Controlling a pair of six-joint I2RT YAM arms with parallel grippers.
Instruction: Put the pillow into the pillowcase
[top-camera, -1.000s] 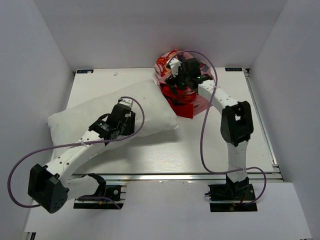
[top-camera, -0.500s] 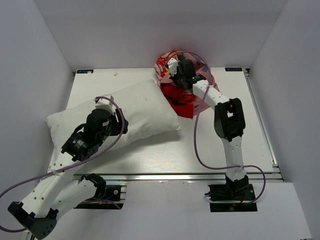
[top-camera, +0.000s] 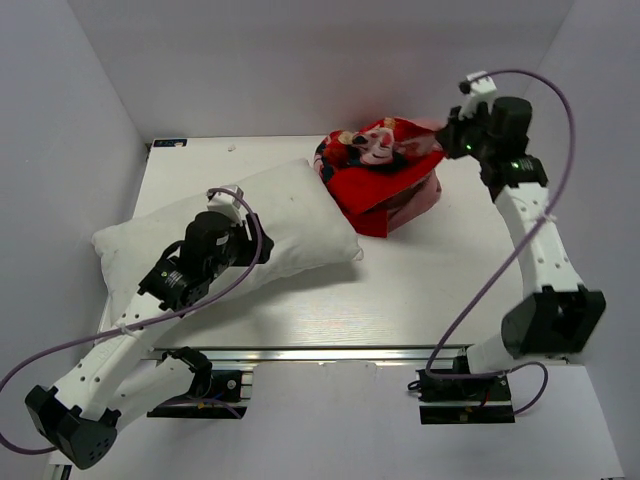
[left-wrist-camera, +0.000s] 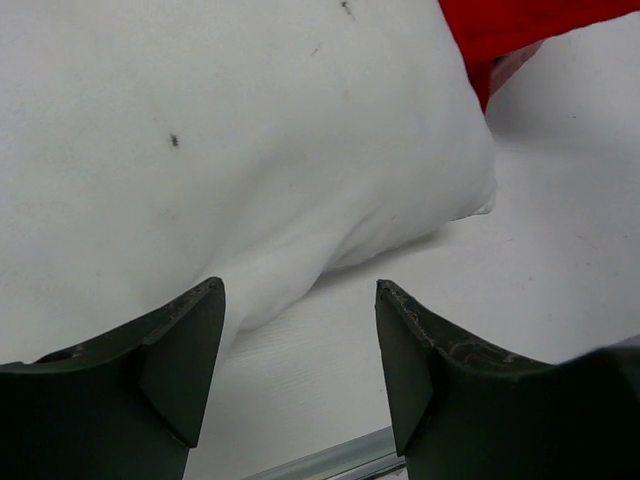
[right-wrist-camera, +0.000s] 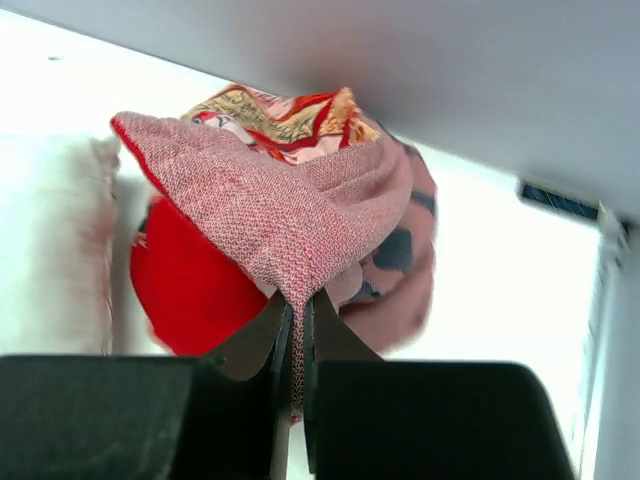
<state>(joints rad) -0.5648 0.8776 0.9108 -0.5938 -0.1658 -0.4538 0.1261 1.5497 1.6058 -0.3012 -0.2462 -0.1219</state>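
Observation:
The white pillow (top-camera: 220, 225) lies slantwise on the left half of the table, its right corner next to the red pillowcase (top-camera: 385, 180). In the left wrist view the pillow (left-wrist-camera: 230, 140) fills the upper part and a red edge of the pillowcase (left-wrist-camera: 520, 25) shows at top right. My left gripper (left-wrist-camera: 298, 300) hovers open over the pillow's near edge, nothing between its fingers. My right gripper (right-wrist-camera: 297, 300) is shut on a pinched fold of the pillowcase (right-wrist-camera: 290, 210), pink inner side showing. From above, the right gripper (top-camera: 447, 148) holds the case up at the back right.
White walls close in the table (top-camera: 400, 290) at the back and both sides. A metal rail (top-camera: 350, 352) runs along the near edge by the arm bases. A purple cable (top-camera: 530, 80) loops above the right arm.
The right gripper shut on the pillowcase and swung up and to the right, stretching the case. The left arm rose over the pillow's near side.

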